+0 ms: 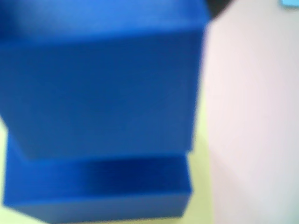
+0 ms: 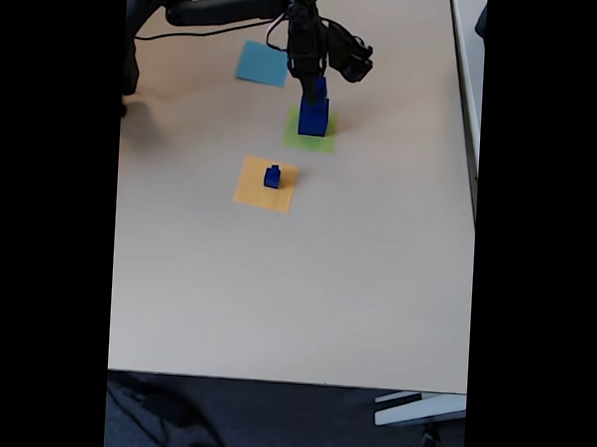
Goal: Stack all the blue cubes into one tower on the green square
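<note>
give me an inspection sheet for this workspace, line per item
surface: pale tan table, bare apart from three paper squares and cubes
job's things: one blue cube on the green square, upper cube held above it; small cube sits apart on the orange square; light-blue square has nothing on it
clutter: nothing seen
grippers: gripper is at the upper cube; whether the jaws are shut cannot be told
cables: black cable runs along the arm at the table's far end
surroundings: dark floor below the near edge, a white object beside it
</note>
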